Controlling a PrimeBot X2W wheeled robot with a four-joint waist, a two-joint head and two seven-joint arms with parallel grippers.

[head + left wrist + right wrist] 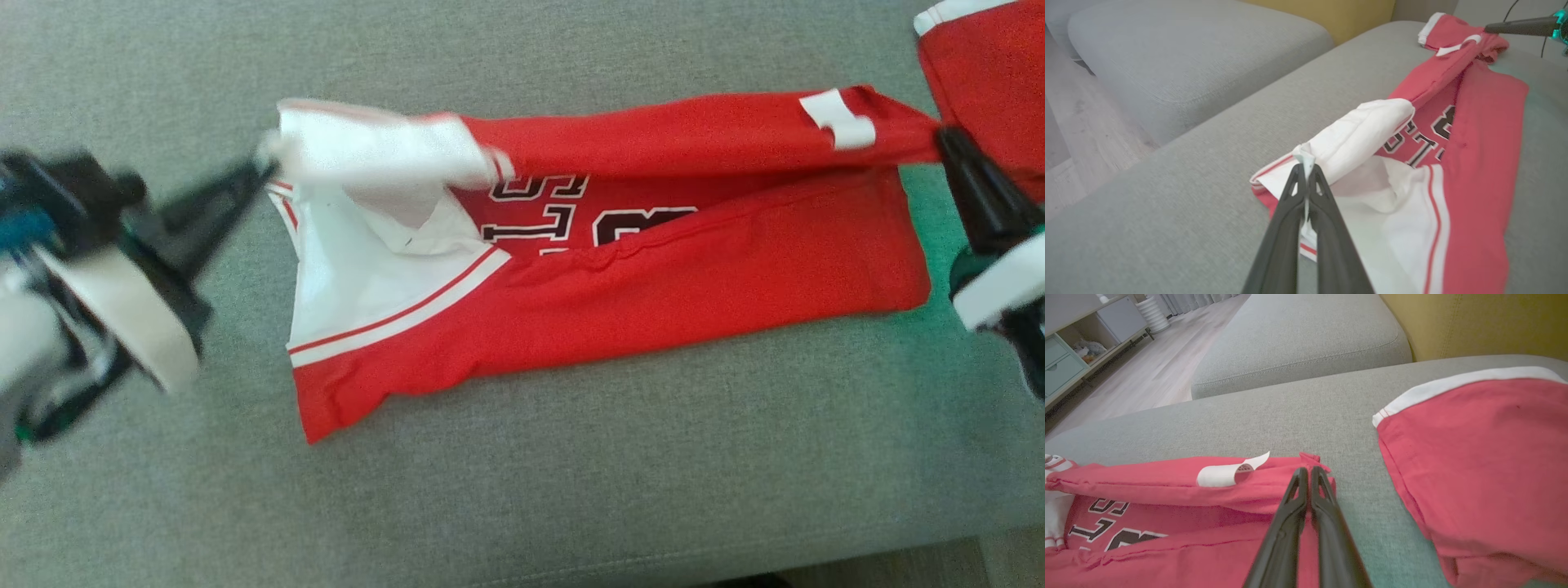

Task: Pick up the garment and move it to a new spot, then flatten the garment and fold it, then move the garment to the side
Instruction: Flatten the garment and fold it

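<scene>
The garment (pixel 653 302) is a red jersey with white sleeves and black lettering, lying lengthwise on the grey cushion (pixel 522 490), its far edge folded over toward the near side. My left gripper (pixel 265 167) is shut on the white sleeve end at the garment's left; the left wrist view shows white cloth (pixel 1355 134) pinched between the gripper's (pixel 1305 167) tips. My right gripper (pixel 947 139) is shut on the red corner at the garment's right end, and in the right wrist view this gripper (pixel 1305 471) sits on that red fold (pixel 1167 482). The folded edge stretches taut between both grippers.
A second red piece with white trim (pixel 988 73) lies at the cushion's far right, close to my right gripper. Another grey cushion (pixel 1298 339) and a yellow backrest (pixel 1474 322) stand beyond. Wooden floor (pixel 1151 371) and a low cabinet (pixel 1069 355) lie off the cushion's edge.
</scene>
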